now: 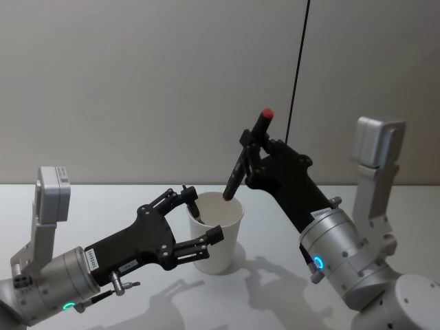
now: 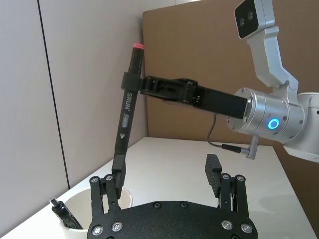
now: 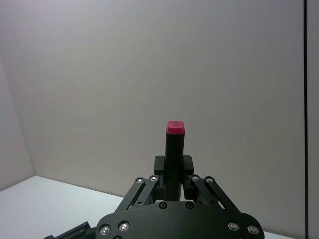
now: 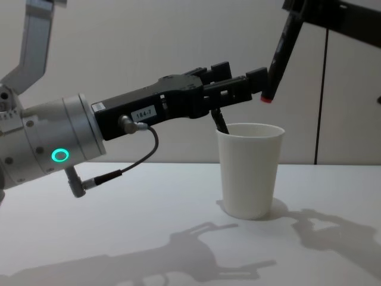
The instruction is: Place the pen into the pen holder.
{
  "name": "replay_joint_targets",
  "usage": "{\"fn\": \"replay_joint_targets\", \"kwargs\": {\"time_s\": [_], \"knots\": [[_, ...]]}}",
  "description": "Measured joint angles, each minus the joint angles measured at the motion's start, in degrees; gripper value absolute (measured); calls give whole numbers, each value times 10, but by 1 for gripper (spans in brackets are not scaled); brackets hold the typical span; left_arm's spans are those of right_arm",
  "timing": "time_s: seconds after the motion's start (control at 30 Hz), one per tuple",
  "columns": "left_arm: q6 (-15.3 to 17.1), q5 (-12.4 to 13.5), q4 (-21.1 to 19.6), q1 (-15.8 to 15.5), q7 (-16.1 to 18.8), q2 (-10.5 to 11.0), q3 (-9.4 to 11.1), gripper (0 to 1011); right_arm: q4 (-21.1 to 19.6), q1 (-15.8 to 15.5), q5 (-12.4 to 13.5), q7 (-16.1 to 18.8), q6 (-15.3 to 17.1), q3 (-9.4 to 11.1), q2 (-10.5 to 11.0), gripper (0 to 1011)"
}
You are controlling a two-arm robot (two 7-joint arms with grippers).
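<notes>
One pen (image 1: 242,161) tip hidden in pen holder (image 1: 218,237); right claw (image 1: 251,144) gripping.

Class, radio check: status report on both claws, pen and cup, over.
Right claw shut on pen, tip above cup. Left claw open near cup. Another pen already inside.

Matt white paper pen holder (image 1: 217,234); black plastic pen (image 1: 246,157), matt

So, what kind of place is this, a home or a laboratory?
Probably a robot test room, not a home. A plain white table stands against bare grey walls, a brown cardboard board screens one side, and the pen holder and black pens are the props.
</notes>
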Motion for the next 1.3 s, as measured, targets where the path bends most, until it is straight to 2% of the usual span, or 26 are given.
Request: {"fn": "replay_joint_targets", "kwargs": {"time_s": [0.57, 1.03, 1.3], "knots": [[0, 0, 0, 0, 0, 0, 0, 1002, 58, 25, -84, 4, -31, -35, -5, 196], [0, 0, 0, 0, 0, 0, 0, 1002, 101, 37, -115, 3, -48, -48, -24, 196], [0, 0, 0, 0, 0, 0, 0, 1002, 114, 41, -124, 2, -53, -51, -30, 205]]}}
